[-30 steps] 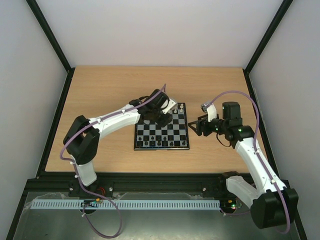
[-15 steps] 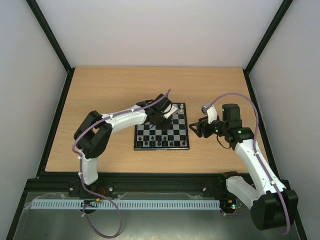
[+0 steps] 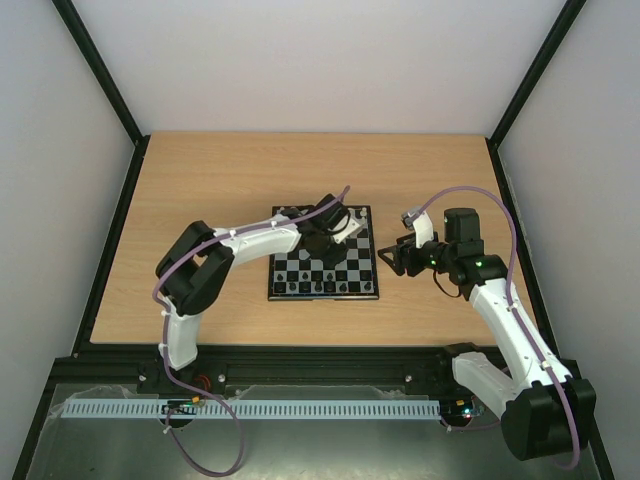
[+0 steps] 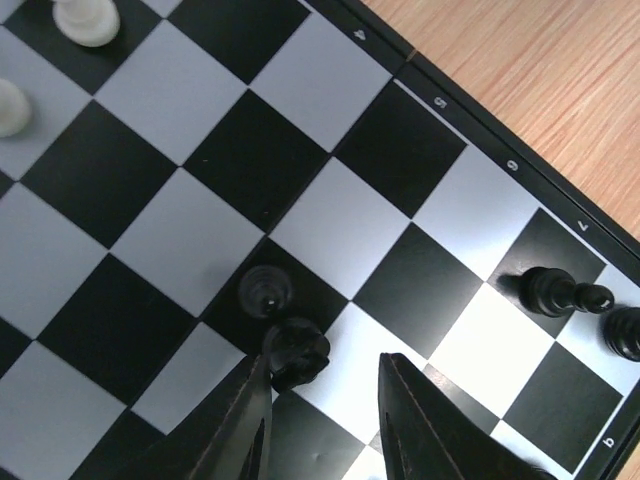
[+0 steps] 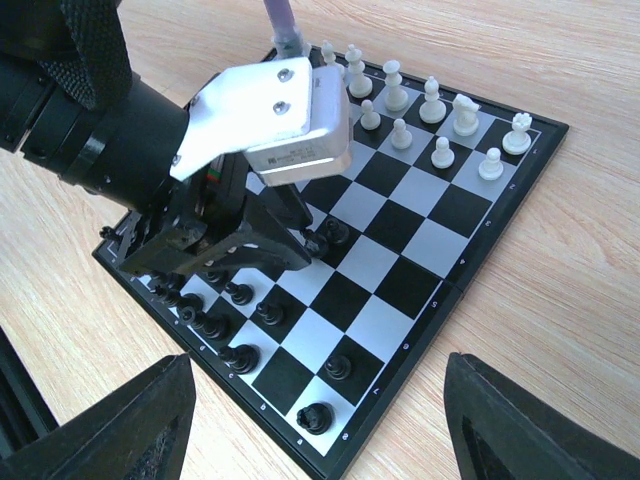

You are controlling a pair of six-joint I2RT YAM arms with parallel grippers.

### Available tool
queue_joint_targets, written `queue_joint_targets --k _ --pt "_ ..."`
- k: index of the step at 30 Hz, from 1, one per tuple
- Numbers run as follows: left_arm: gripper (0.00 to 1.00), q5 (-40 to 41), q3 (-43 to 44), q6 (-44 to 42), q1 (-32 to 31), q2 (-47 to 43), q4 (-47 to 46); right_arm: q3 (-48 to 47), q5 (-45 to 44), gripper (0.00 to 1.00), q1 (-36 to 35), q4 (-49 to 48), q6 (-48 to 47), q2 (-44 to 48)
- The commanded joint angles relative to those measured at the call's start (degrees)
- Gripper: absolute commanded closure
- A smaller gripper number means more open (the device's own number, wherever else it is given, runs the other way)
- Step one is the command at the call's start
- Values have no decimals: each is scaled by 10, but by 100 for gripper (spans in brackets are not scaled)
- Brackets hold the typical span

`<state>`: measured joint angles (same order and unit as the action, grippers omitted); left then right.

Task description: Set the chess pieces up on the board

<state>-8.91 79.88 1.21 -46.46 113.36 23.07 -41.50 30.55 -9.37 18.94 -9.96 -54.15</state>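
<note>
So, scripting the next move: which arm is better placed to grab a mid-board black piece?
Left. The left tool is open over the board, a black piece at its fingertip; the right tool hangs open beside it.

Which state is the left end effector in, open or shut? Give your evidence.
Open. In the left wrist view the left end effector has its fingers apart, board showing between them; a black piece sits beside one fingertip, unclamped.

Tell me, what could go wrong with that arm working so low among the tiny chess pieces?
The left gripper is open, with one black piece close beside one finger and a black pawn standing just beyond it; a sideways move could topple either. In the right wrist view that arm sits low over the board beside a row of black pieces, so a careless pull-out might sweep some over.
</note>
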Motion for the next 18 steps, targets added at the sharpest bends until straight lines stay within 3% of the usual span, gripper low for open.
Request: queue_joint_targets --k 1,8,18 --pt "69 2 16 -15 -8 13 -8 8 14 31 2 3 -7 -4" --pt "77 16 17 -17 -17 15 3 8 17 32 2 3 -9 -5" --pt "81 32 20 0 -18 20 -3 8 19 32 2 4 -10 -6"
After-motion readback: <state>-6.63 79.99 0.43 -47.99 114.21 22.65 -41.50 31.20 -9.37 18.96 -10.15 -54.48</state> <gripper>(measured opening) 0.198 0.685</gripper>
